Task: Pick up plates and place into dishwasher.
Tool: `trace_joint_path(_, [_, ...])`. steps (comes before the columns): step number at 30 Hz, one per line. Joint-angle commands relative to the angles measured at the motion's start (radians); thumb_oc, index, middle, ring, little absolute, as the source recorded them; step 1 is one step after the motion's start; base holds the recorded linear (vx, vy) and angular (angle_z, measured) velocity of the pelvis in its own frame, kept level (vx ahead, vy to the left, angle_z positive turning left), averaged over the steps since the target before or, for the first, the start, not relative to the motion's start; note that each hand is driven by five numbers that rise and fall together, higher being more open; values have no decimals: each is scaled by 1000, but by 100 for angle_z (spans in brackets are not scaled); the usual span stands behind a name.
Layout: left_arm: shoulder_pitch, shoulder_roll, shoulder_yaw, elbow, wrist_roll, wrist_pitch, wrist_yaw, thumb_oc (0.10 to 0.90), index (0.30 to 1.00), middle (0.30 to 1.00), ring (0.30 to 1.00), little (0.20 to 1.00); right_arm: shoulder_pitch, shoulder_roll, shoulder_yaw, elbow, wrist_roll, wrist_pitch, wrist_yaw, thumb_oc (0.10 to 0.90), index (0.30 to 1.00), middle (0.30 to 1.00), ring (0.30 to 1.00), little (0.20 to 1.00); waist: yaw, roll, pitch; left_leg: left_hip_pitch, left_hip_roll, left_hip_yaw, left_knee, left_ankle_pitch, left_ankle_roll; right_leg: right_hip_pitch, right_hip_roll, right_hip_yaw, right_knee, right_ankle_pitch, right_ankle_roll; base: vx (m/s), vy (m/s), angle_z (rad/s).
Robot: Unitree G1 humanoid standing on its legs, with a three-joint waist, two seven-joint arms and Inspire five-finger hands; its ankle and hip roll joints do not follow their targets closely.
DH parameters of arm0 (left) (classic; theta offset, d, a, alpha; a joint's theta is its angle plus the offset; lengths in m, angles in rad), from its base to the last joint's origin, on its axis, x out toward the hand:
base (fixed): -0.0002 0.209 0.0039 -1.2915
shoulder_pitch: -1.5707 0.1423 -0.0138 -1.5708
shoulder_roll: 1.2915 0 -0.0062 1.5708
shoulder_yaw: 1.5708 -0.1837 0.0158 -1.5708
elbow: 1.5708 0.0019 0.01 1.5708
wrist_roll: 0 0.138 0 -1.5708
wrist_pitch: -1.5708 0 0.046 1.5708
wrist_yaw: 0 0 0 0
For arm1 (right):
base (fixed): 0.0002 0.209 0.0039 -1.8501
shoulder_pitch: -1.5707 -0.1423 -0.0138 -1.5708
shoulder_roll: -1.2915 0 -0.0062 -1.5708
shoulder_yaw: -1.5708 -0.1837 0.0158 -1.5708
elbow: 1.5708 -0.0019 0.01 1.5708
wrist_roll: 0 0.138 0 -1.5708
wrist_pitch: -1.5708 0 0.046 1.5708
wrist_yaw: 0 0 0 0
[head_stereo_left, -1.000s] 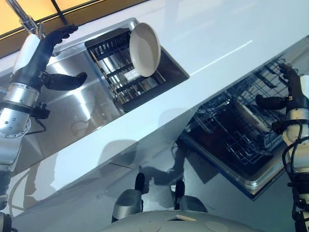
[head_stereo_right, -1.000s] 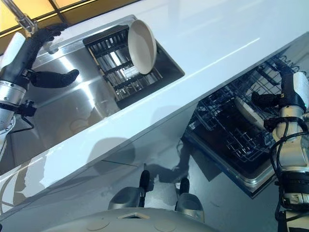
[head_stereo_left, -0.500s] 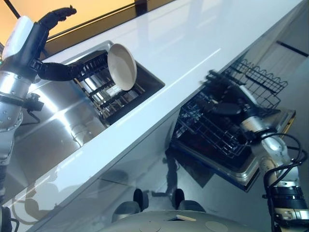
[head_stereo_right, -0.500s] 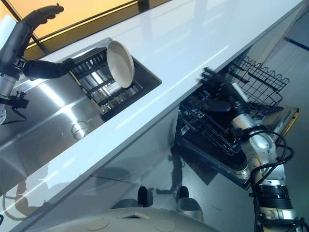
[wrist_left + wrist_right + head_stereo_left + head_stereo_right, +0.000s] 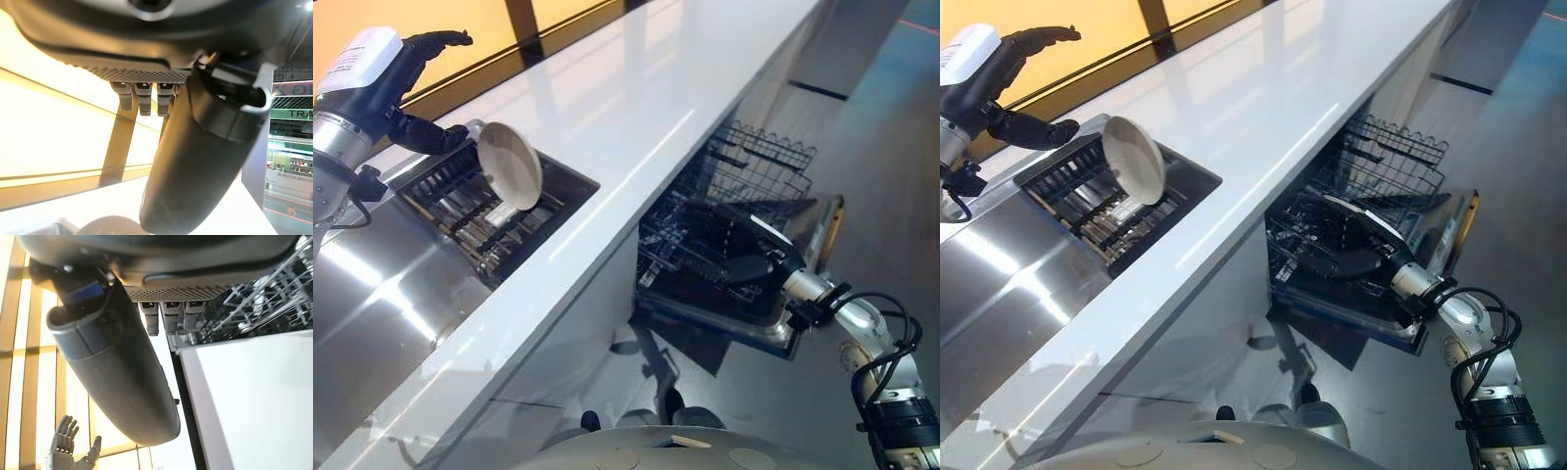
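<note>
While the left hand hangs with fingers spread, holding nothing, we list one plate just beside its thumb, propped in the sink rack. Our right hand, fingers straight and empty, sits over the dishwasher rack.

One plate, standing on edge in one sink rack. One steel sink at left, set in one white counter. One dishwasher rack pulled out at right. Two robot hands: left hand far left, right hand near right.
</note>
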State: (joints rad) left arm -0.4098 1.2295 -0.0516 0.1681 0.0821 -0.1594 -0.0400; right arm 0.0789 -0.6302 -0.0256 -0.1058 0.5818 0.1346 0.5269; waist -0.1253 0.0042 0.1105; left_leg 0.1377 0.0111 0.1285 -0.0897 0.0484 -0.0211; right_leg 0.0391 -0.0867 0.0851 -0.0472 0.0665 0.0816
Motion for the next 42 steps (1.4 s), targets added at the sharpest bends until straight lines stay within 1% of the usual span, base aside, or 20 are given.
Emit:
trace_joint_path(1, [-163, 77, 21, 87, 25, 0, 50, 800, 900, 900, 900, 900, -70, -36, -53, -113, 156, -96, 35, 800, 900, 900, 900, 900, -12, 29, -58, -27, -37, -6, 8, -49, 55, -35, -21, -19, 128, -26, 61, -16, 68, -30])
trace_joint_path(3, [-175, 79, 10, 111, 38, -6, 47, 800, 900, 900, 900, 900, -69, -21, -59, -113, 180, -91, 60, 800, 900, 900, 900, 900, -17, 31, -57, -27, -41, -1, 9, -51, 60, -42, -22, -11, 132, -20, 65, -12, 65, -19])
trace_joint_path(5, [-192, 87, -5, 134, 49, -3, 31, 800, 900, 900, 900, 900, -61, -2, -63, -107, 204, -68, 98, 800, 900, 900, 900, 900, -25, 33, -57, -28, -46, 3, 11, -56, 64, -51, -25, 1, 138, -12, 70, -8, 71, -10])
trace_joint_path(6, [-202, 95, -15, 144, 53, -3, 21, 800, 900, 900, 900, 900, -56, 2, -63, -94, 199, -54, 125, 800, 900, 900, 900, 900, -27, 34, -58, -28, -48, 6, 12, -57, 66, -55, -26, 4, 140, -8, 73, -6, 50, -9])
trace_joint_path(7, [-207, 97, -22, 150, 55, -3, 19, 800, 900, 900, 900, 900, -54, 2, -62, -88, 195, -58, 132, 800, 900, 900, 900, 900, -28, 34, -58, -29, -48, 7, 13, -58, 66, -57, -27, 5, 141, -7, 74, -11, 58, -14])
trace_joint_path(9, [-260, 125, -81, 175, 64, 8, -19, 800, 900, 900, 900, 900, -32, -15, -45, -44, 147, -49, 191, 800, 900, 900, 900, 900, -37, 35, -58, -30, -53, 12, 13, -59, 69, -67, -30, 11, 146, 7, 82, -15, 58, -14])
trace_joint_path(11, [-290, 137, -116, 180, 78, 23, -43, 800, 900, 900, 900, 900, -18, -29, -35, -33, 140, -32, 208, 800, 900, 900, 900, 900, -39, 34, -57, -30, -56, 14, 14, -59, 71, -72, -31, 14, 148, 12, 85, -13, 45, -4])
trace_joint_path(13, [-338, 158, -183, 202, 88, 25, -71, 800, 900, 900, 900, 900, -7, -45, 0, 1, 113, -35, 228, 800, 900, 900, 900, 900, -42, 33, -54, -31, -60, 15, 15, -60, 73, -79, -35, 17, 154, 23, 90, -13, 59, -7])
trace_joint_path(15, [-396, 163, -257, 223, 109, 33, -84, 800, 900, 900, 900, 900, -4, -64, 40, 19, 83, -45, 220, 800, 900, 900, 900, 900, -44, 33, -48, -31, -65, 16, 15, -60, 74, -86, -39, 19, 158, 37, 91, -6, 56, -11])
trace_joint_path(19, [-487, 172, -365, 248, 142, 38, -109, 800, 900, 900, 900, 900, -9, -70, 85, 37, 89, -38, 200, 800, 900, 900, 900, 900, -41, 33, -41, -29, -71, 17, 14, -64, 77, -88, -46, 18, 155, 55, 92, 6, 57, -6])
trace_joint_path(23, [-536, 166, -426, 266, 142, 41, -107, 800, 900, 900, 900, 900, -3, -63, 122, 26, 82, -21, 206, 800, 900, 900, 900, 900, -43, 37, -37, -28, -76, 18, 10, -65, 78, -95, -51, 24, 152, 70, 94, 16, 56, -7])
trace_joint_path(25, [-562, 155, -456, 289, 140, 34, -95, 800, 900, 900, 900, 900, 3, -49, 163, 23, 30, -24, 199, 800, 900, 900, 900, 900, -45, 39, -36, -30, -80, 16, 9, -66, 80, -102, -52, 33, 156, 82, 93, 22, 54, -7])
trace_joint_path(27, [-595, 150, -488, 299, 140, 36, -95, 800, 900, 900, 900, 900, 4, -48, 185, 25, 8, -25, 193, 800, 900, 900, 900, 900, -46, 40, -34, -29, -83, 15, 7, -67, 82, -106, -53, 36, 159, 89, 93, 26, 46, -5])
trace_joint_path(31, [-665, 137, -565, 336, 162, 35, -112, 800, 900, 900, 900, 900, 7, -46, 227, 16, 4, -12, 187, 800, 900, 900, 900, 900, -49, 41, -29, -26, -89, 15, 3, -71, 84, -118, -56, 37, 165, 107, 93, 31, 47, -6])
trace_joint_path(35, [-692, 130, -615, 358, 193, 35, -129, 800, 900, 900, 900, 900, 10, -43, 253, 4, 0, -7, 161, 800, 900, 900, 900, 900, -53, 43, -22, -24, -93, 17, 2, -75, 85, -126, -58, 37, 166, 117, 94, 23, 36, -4])
trace_joint_path(38, [-702, 128, -635, 367, 210, 42, -155, 800, 900, 900, 900, 900, 12, -38, 260, 2, -7, -7, 150, 800, 900, 900, 900, 900, -54, 44, -18, -24, -94, 20, 2, -77, 86, -130, -61, 36, 165, 123, 96, 0, 0, 0])
trace_joint_path(42, [-701, 130, -649, 377, 225, 36, -159, 800, 900, 900, 900, 900, 19, -38, 260, -3, -3, -6, 140, 800, 900, 900, 900, 900, -57, 42, -17, -20, -94, 24, 2, -82, 85, -131, -61, 37, 160, 127, 99, 8, -1, 0])
